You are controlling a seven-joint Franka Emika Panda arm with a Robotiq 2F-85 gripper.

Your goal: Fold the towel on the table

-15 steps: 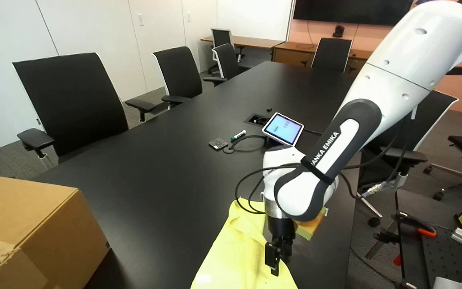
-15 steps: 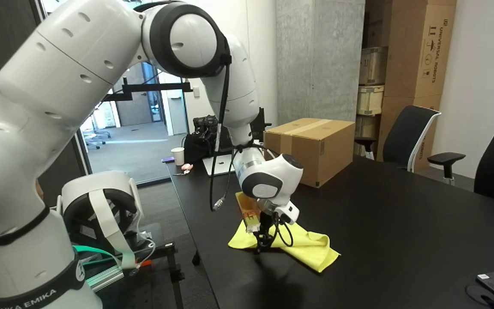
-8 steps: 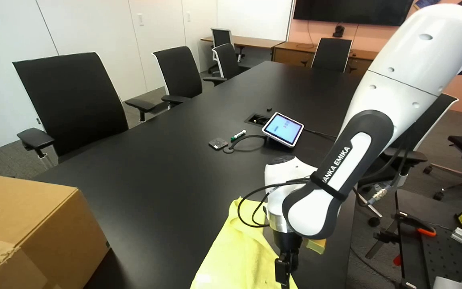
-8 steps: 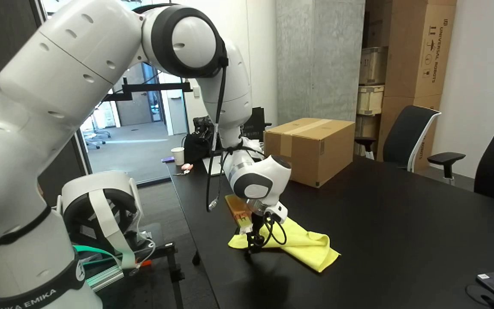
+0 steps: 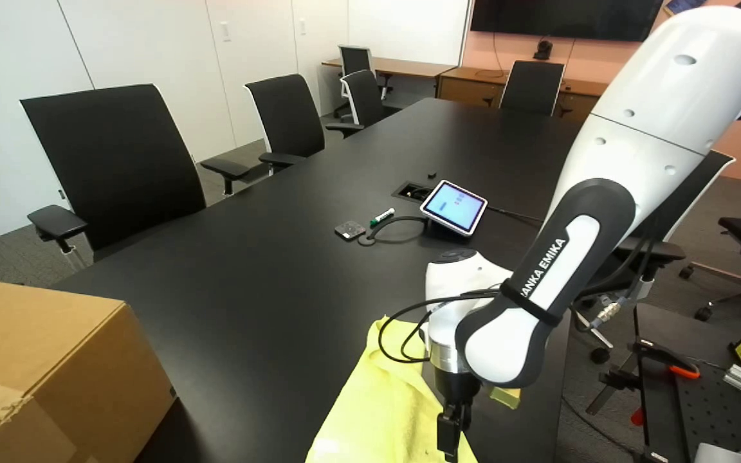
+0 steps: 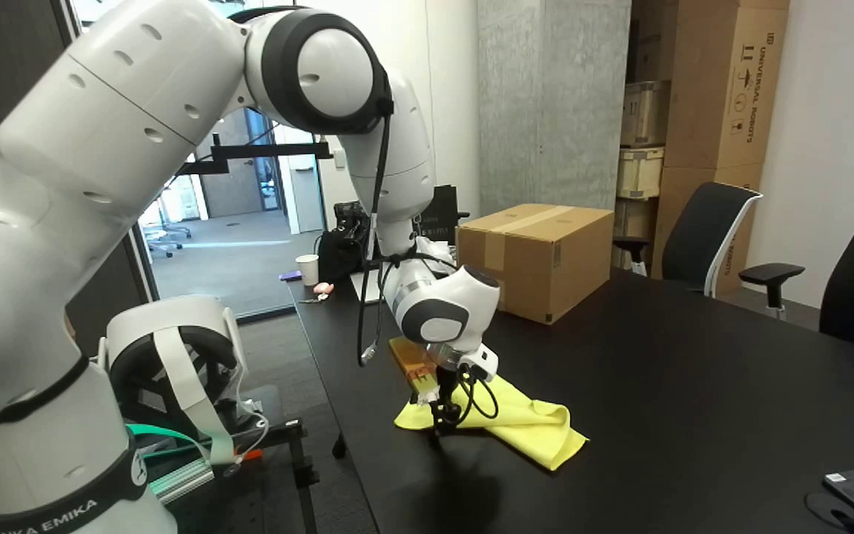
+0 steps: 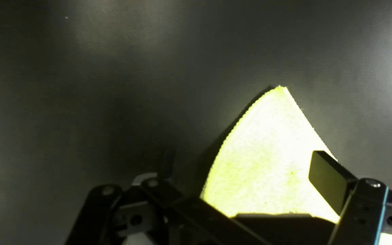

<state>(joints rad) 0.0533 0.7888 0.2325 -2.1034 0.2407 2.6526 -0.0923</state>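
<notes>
The gripper [image 7: 241, 161] hung low at one corner of the yellow towel [image 6: 538, 437], jaws spread wide and holding nothing, one over bare bench [image 6: 657, 415] and one by the towel's edge, though I couldn't tell if either touched. The rest of the towel lay creased on the bench, with the cardboard box [image 6: 534, 259] standing apart from it. To me this looked like lining up for a fold; next came closing on that corner and lifting it across.
</notes>
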